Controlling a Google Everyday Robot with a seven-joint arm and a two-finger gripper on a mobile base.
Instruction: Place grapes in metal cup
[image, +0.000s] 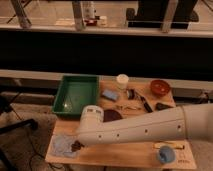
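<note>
Camera view, lower left: my pincer (75, 145) hangs over the surface (125, 155), closed. Grapes (77, 146) hang from it above a bluish cloth (61, 145). Metal cup (130, 93) stands upper centre, beside white cup (122, 80). Green tray (75, 95) upper left.

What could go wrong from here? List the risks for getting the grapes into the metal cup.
1. The gripper is raised near the table's front left corner, holding the grapes above a bluish cloth; it could snag the cloth with them.
2. The metal cup sits far across the table, among the white cup and blue sponge, so the carry could knock those.
3. The arm hides much of the table.
</note>
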